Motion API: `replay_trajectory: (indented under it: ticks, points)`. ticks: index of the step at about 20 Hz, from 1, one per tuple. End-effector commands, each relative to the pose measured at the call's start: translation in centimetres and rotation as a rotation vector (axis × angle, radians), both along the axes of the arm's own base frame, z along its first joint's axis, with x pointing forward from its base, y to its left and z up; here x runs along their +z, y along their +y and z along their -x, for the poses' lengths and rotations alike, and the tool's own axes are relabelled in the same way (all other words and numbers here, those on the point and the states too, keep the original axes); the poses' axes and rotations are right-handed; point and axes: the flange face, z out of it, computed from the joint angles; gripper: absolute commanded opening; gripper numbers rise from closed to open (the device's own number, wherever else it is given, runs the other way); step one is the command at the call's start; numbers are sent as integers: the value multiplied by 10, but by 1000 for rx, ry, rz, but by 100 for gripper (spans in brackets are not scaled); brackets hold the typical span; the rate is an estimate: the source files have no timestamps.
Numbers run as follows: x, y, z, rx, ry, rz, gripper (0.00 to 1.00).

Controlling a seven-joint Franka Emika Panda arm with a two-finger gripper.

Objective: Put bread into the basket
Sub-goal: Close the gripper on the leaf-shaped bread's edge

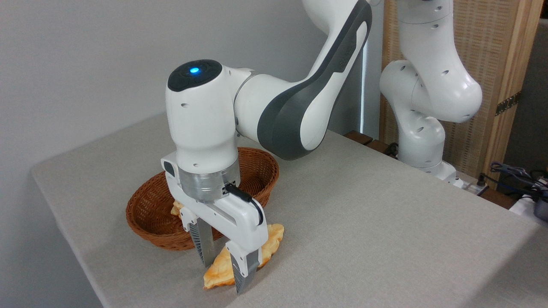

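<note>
The bread (270, 243), a long golden braided pastry, lies flat on the grey table just in front of and to the right of the basket (143, 214). That basket is oval, reddish-brown wicker, and partly hidden behind the arm's wrist. My gripper (222, 277) points straight down over the near half of the bread. It is open, with one finger on each side of the pastry and the tips close to the tabletop. The bread's middle is covered by the right finger (245, 267).
A small pale pastry piece (175, 208) peeks out inside the basket behind the gripper. The table's left edge runs well away from the bread. The arm's base (428, 158), cables and a wooden screen stand at the back right.
</note>
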Motion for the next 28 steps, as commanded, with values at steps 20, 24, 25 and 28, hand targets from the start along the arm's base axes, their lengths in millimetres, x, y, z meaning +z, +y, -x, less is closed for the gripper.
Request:
replay_trajectory:
  ticks: [20,24,25,28]
  points:
    - [-9,-6,5,-76,21,-11,40]
    - [-8,-6,5,-78,19,-11,36]
    - [-8,-6,5,-78,19,-11,36]
    - [-6,-5,5,-75,16,-11,36]
